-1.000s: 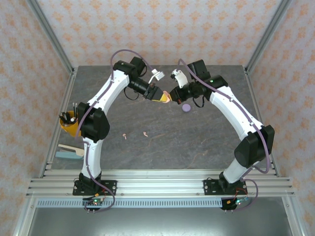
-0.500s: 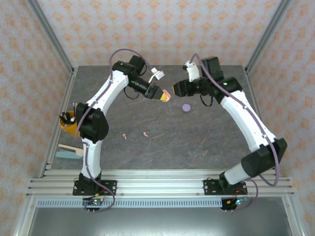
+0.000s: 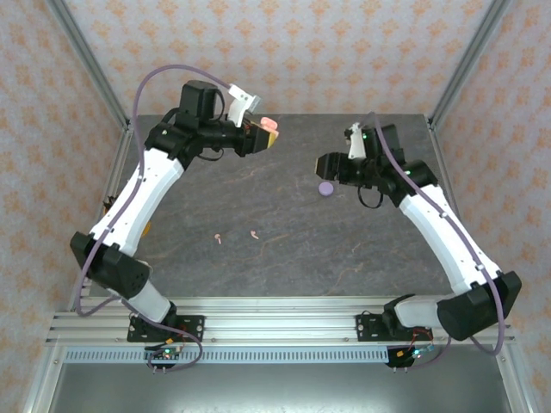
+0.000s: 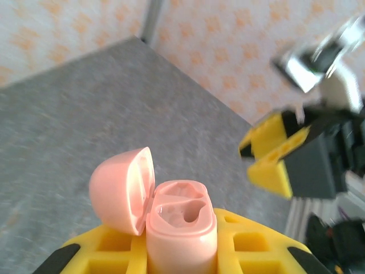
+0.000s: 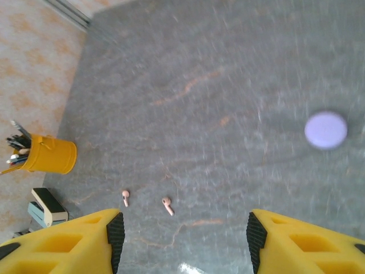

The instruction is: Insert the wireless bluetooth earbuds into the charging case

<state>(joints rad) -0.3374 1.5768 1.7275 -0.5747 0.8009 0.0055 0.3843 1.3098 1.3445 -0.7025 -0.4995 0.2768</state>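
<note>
Left end effector (image 3: pixel 263 137) clamps the open pink case (image 4: pixel 178 212) aloft; right end effector (image 5: pixel 182 234), open and empty, might flick a tiny earbud (image 5: pixel 167 205) across the tabletop (image 5: pixel 228 85).

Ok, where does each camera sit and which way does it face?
Top: above and behind, facing down at the table; both arms show.
Left wrist: past its end effector, gripping the pink case, towards the right end effector.
Right wrist: faces down between its fingers at the earbuds.
Shared: top and right wrist see the purple case.
</note>
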